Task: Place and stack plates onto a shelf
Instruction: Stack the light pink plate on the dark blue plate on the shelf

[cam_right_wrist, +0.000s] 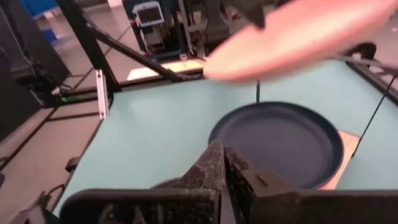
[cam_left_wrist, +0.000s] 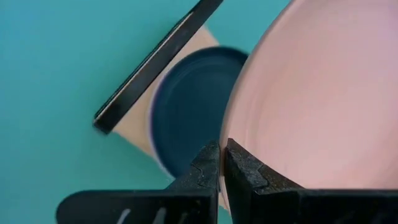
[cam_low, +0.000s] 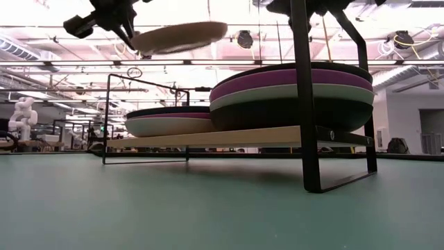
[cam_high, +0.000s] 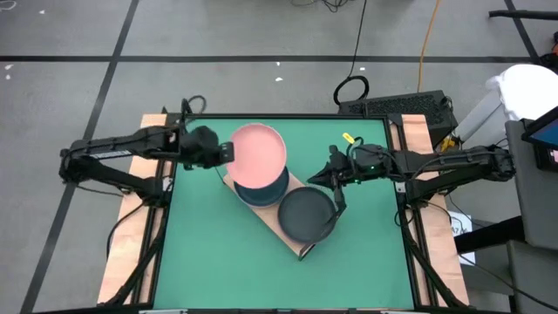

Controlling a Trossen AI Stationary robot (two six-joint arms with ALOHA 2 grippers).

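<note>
My left gripper (cam_high: 225,151) is shut on a pink plate (cam_high: 260,146) and holds it in the air above the shelf's far stack, whose top plate is dark blue (cam_high: 263,188). In the low view the pink plate (cam_low: 182,36) hovers well above that stack (cam_low: 166,119). A second stack, topped by a dark grey plate (cam_high: 305,214), sits on the near end of the light wood shelf (cam_high: 292,237); in the low view it shows purple, pale and dark layers (cam_low: 291,94). My right gripper (cam_high: 321,177) is shut and hovers beside the near stack, touching nothing. My left gripper pinches the pink plate's rim (cam_left_wrist: 231,163) between its two fingers, on the plate's edge toward the table's left. The fingers come in steeply downward from the left. The plate is lifted clear and slightly tilted (cam_low: 208,29), with nothing under it but air.
The shelf stands slantwise on the green table (cam_high: 209,253), with thin black wire frames at its ends (cam_low: 309,139) (cam_left_wrist: 155,62). Bare green surface lies toward the near and left sides. A keyboard (cam_high: 405,106) and cables lie beyond the far edge.
</note>
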